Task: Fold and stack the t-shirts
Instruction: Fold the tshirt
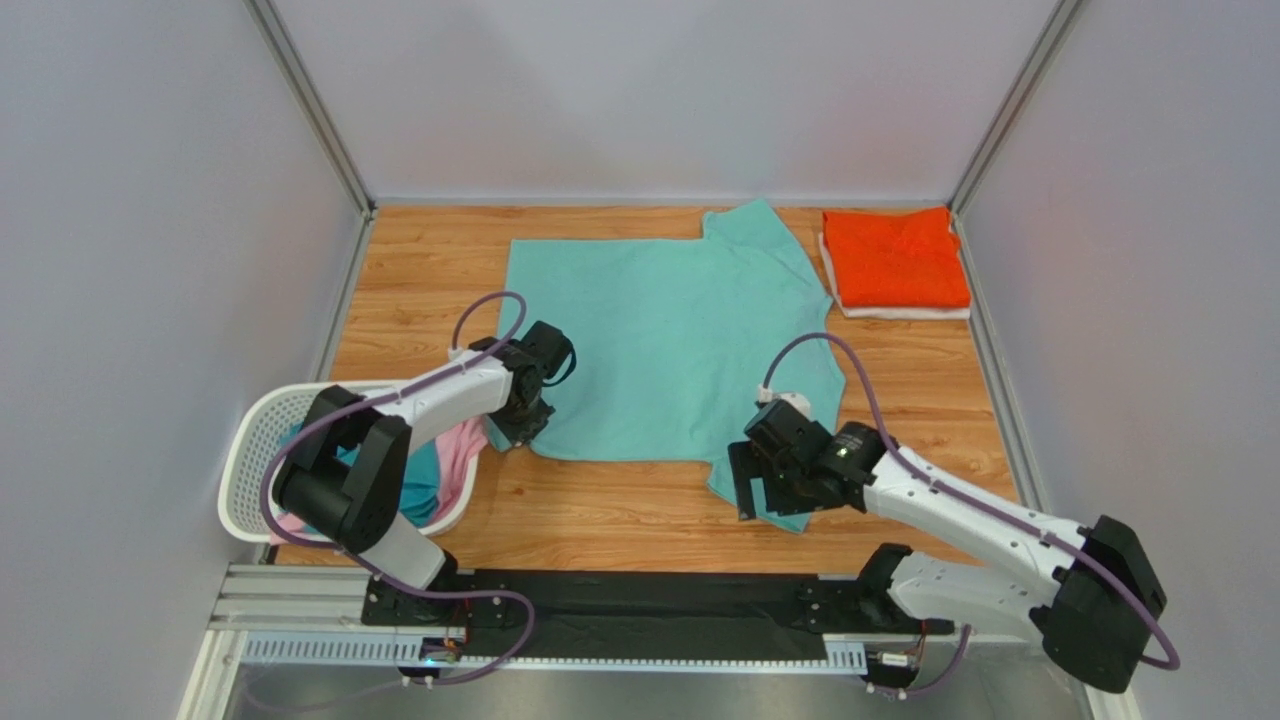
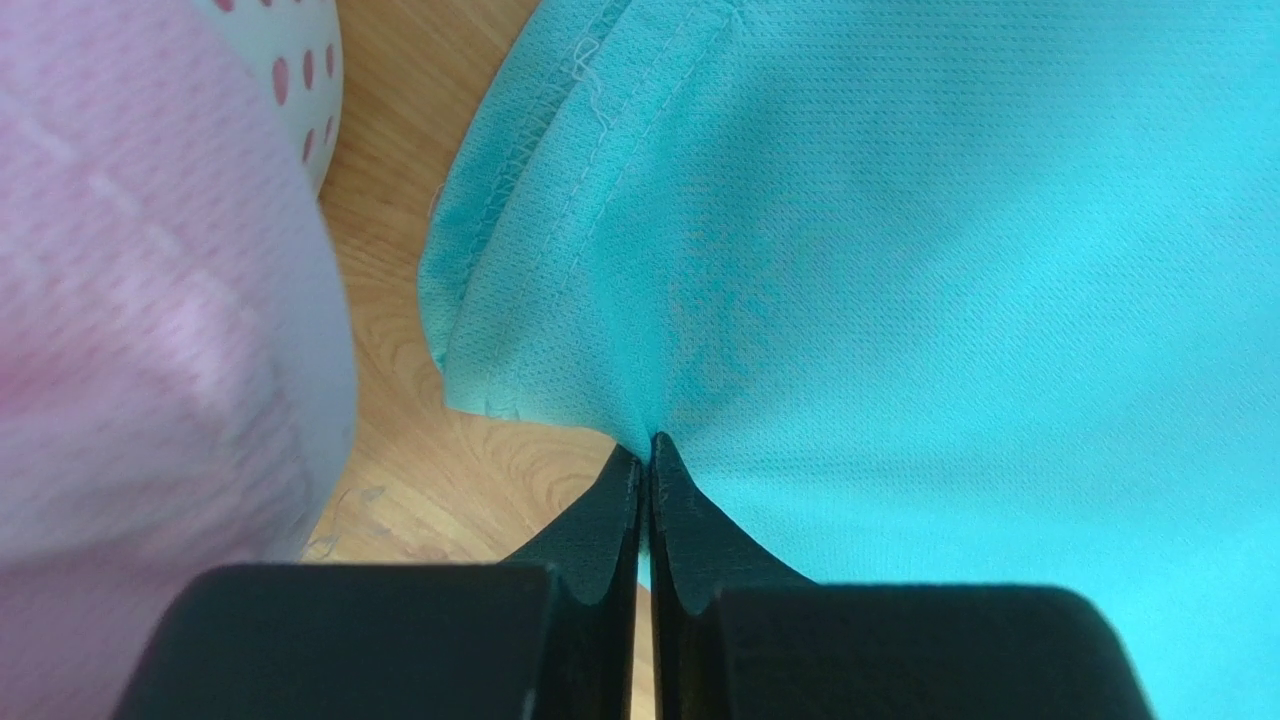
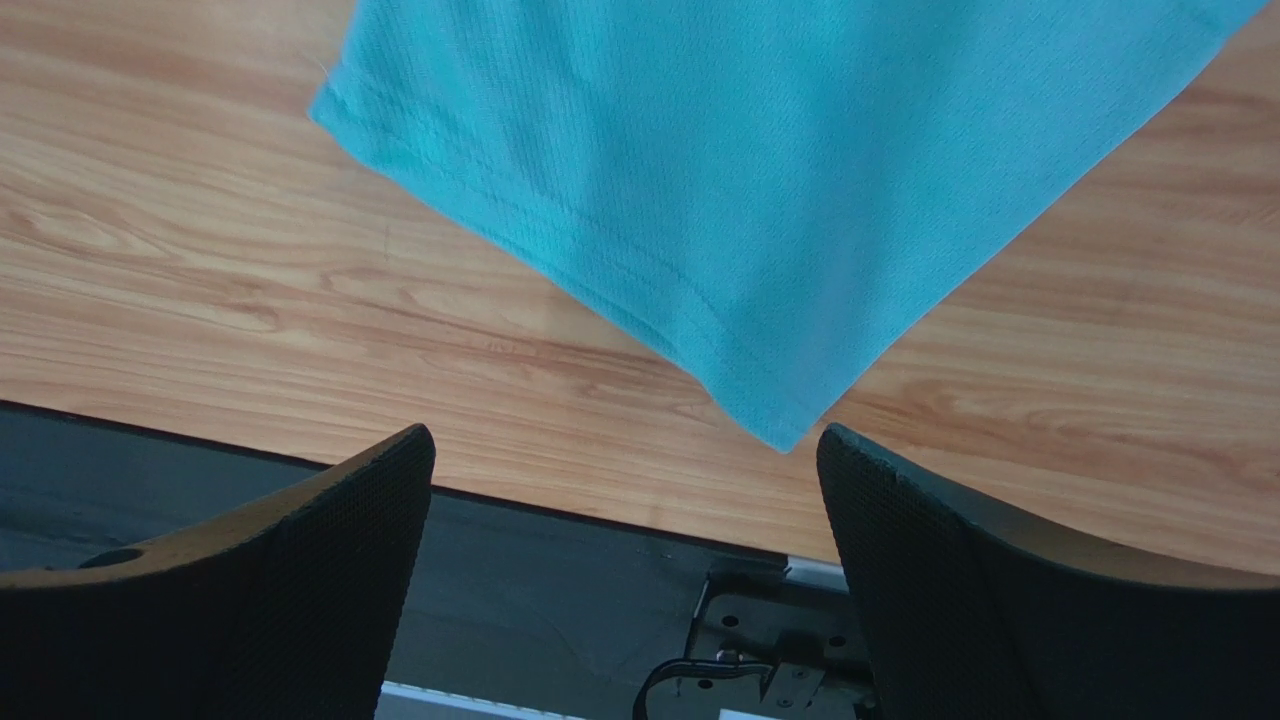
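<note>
From above, the mint-teal t-shirt (image 1: 676, 338) lies spread across the middle of the wooden table (image 1: 436, 270), while a folded orange t-shirt (image 1: 896, 258) sits on a white t-shirt (image 1: 902, 311) at upper right. The laundry basket (image 1: 263, 450) at lower left holds a pink t-shirt (image 1: 466, 447). The left gripper (image 1: 511, 428) is at the mint-teal shirt's lower-left edge and the right gripper (image 1: 759, 503) at its lower-right sleeve. In the left wrist view, the fingers (image 2: 684, 525) are pressed together, pinching a pucker of mint-teal cloth at centre frame. In the right wrist view, the fingers (image 3: 301, 555) are spread wide, and the sleeve corner lies on the wood just above them, untouched.
</note>
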`<state>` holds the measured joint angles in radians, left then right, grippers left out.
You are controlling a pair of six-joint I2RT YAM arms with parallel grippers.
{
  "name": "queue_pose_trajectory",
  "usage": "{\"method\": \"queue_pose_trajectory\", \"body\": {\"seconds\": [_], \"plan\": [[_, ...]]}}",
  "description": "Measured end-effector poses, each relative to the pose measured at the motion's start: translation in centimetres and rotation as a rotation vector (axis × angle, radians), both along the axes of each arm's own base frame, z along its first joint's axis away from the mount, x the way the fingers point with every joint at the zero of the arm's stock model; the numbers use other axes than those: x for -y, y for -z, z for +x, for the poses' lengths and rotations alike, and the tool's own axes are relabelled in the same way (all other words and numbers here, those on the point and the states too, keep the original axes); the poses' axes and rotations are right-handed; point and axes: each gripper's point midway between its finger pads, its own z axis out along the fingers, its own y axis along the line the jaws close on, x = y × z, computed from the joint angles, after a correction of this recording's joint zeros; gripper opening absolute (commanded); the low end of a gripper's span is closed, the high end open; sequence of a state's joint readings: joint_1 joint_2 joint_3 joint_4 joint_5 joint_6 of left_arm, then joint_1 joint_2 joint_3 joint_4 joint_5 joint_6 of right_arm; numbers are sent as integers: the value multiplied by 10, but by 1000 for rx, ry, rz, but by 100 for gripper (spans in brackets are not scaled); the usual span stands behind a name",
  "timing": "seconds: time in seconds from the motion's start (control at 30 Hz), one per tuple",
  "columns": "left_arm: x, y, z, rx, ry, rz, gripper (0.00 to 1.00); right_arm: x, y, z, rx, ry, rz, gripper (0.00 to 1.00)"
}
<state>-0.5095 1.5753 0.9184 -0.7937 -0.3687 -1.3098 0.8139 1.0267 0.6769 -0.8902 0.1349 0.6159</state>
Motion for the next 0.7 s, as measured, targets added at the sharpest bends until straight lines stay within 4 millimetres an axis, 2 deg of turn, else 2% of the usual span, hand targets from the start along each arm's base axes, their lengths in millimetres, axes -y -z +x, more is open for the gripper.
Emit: {"method": "queue_pose_trajectory", "body": {"seconds": [0.13,0.3,0.57,0.7], "plan": [[0,-6,-2,14,19,-14,2,0,22,-23,-79,-14,-65,100],[2,-7,-4,8,44,-22,0,9,40,-35,-139,18,-116,98],[3,-7,-4,4,65,-23,0,10,51,-34,-164,27,-155,95],[2,-7,-4,3,76,-21,0,11,53,-23,-164,57,-179,94]]}}
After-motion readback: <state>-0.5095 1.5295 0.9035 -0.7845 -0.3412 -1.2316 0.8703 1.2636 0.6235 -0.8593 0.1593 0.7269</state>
